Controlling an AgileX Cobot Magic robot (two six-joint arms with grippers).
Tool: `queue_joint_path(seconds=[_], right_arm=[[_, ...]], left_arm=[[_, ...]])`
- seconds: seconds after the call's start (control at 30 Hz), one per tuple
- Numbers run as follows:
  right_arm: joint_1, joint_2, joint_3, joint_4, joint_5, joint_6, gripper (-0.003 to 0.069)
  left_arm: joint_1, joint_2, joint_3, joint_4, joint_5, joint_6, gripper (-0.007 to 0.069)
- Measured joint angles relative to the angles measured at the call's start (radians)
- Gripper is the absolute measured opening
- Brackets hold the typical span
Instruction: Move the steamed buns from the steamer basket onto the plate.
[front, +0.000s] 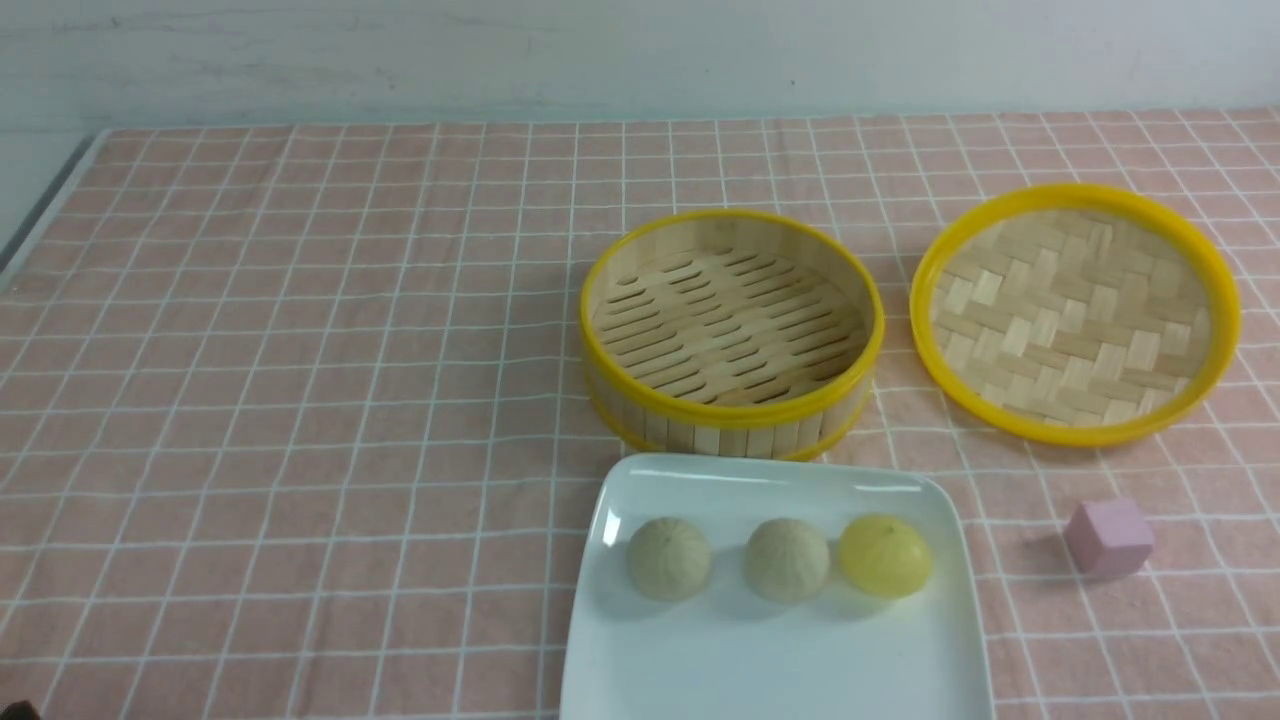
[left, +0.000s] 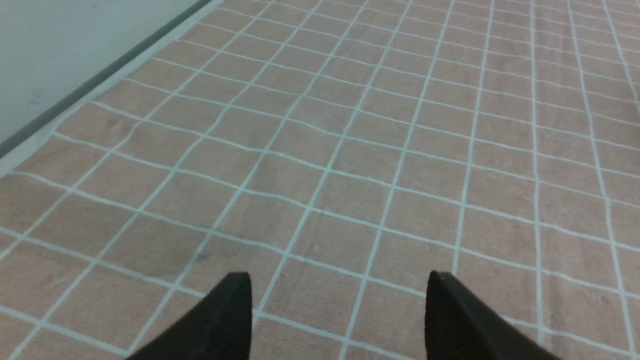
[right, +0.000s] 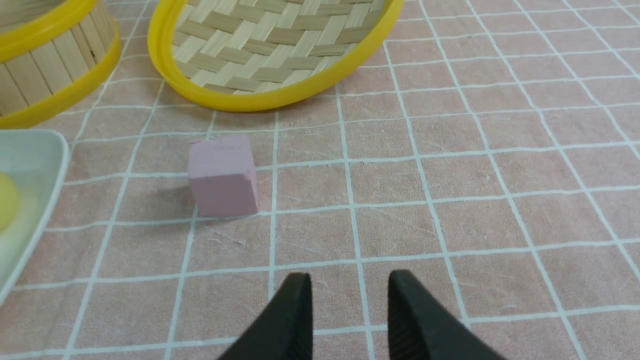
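One plate (front: 640, 640) edge cut off.

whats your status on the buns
Left hand open, right hand part open, both empty. Three buns on plate, basket empty. Nothing in the way.

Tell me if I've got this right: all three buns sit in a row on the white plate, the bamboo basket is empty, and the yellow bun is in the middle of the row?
Nearly. The three steamed buns do sit in a row on the plate, and the steamer basket is empty. But the front view shows the yellow bun at the row's right end, nearest the pink cube; a beige bun is in the middle.
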Motion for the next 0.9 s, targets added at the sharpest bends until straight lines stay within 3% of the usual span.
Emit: queue_joint_path(seconds=[0.17, 0.9], right_arm=[[0.0, 0.0, 0.0, 0.0, 0.0, 0.0, 0.0239], [0.0, 0.0, 0.0, 0.0, 0.0, 0.0, 0.0239]], left_arm=[[0.0, 0.0, 0.0, -0.085, -0.004, 0.1, 0.0472], [0.0, 0.0, 0.0, -0.095, -0.004, 0.111, 0.0472]])
